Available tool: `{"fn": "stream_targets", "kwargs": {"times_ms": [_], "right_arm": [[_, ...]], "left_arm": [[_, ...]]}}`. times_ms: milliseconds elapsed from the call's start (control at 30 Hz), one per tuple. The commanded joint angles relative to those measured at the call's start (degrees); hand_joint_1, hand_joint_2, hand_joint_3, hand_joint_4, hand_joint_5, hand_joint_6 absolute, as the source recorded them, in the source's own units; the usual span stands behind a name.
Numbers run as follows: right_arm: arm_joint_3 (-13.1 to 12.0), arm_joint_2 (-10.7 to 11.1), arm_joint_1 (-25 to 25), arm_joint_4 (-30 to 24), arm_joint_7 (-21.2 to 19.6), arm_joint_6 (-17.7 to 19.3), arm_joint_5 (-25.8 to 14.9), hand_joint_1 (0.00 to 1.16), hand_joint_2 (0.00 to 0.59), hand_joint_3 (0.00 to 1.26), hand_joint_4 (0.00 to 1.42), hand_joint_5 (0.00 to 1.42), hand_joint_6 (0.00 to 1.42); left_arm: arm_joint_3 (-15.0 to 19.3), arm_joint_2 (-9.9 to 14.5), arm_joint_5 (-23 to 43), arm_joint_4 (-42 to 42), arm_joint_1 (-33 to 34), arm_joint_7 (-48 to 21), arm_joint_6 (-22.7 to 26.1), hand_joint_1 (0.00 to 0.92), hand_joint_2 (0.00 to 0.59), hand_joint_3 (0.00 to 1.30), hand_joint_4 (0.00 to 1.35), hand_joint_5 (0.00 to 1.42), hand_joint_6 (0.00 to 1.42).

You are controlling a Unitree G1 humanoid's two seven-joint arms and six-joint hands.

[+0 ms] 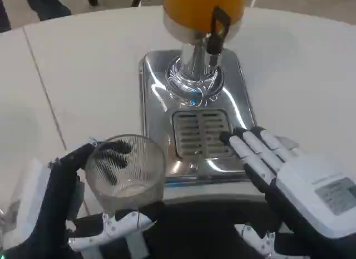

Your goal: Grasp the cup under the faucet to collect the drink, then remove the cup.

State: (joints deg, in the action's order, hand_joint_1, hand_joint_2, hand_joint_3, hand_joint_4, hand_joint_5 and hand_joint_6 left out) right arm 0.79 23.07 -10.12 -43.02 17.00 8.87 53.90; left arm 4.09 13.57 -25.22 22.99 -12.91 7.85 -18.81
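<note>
My left hand (83, 203) grips the clear ribbed cup (127, 172) at seven o'clock above the table (83, 75), fingers wrapped around it, just off the tray's left edge. My right hand (289, 181) lies flat, fingers straight and close together, tips over the chrome tray's (156, 103) grille (200, 133). The orange dispenser (203, 14), with its black faucet (216, 30), stands at twelve o'clock.

At my twelve o'clock the dispenser column (194, 69) blocks passage; its drip grille (200, 133) lies clear, bare bench (83, 64) at ten.
</note>
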Motion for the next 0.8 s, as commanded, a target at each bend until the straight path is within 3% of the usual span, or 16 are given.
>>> {"fn": "stream_targets", "kwargs": {"times_ms": [33,367,467,600,800], "right_arm": [[0.2,0.2,0.0,-0.4,0.1,0.5,0.6,0.36,0.508,0.0,0.0,0.0,0.08],[0.3,-1.7,-0.4,-2.1,2.4,-2.3,2.1,0.28,0.47,0.01,0.0,0.0,0.1],[0.0,-4.2,-3.2,-3.9,2.7,-5.0,3.7,0.26,0.466,0.01,0.0,0.0,0.1],[0.2,-4.3,-5.4,-4.5,2.7,-4.7,4.3,0.26,0.468,0.01,0.0,0.0,0.1],[-0.4,-4.5,-5.3,-3.9,2.6,-5.2,4.9,0.26,0.468,0.01,0.0,0.0,0.1]], "left_arm": [[-0.4,-0.6,-0.1,0.5,0.7,0.1,-0.5,0.66,0.033,1.16,1.19,1.42,1.42],[-1.1,-1.2,-0.9,-1.6,3.5,0.3,0.5,0.66,0.033,1.16,1.19,1.42,1.42],[-2.7,-2.2,-3.0,-6.5,9.2,1.6,1.6,0.66,0.033,1.16,1.19,1.42,1.42],[-4.6,-3.4,-4.6,-14.1,17.2,3.4,2.1,0.66,0.033,1.16,1.19,1.42,1.42],[-9.2,-7.2,-6.7,-26.6,27.5,8.1,2.1,0.66,0.033,1.16,1.19,1.42,1.42]]}}
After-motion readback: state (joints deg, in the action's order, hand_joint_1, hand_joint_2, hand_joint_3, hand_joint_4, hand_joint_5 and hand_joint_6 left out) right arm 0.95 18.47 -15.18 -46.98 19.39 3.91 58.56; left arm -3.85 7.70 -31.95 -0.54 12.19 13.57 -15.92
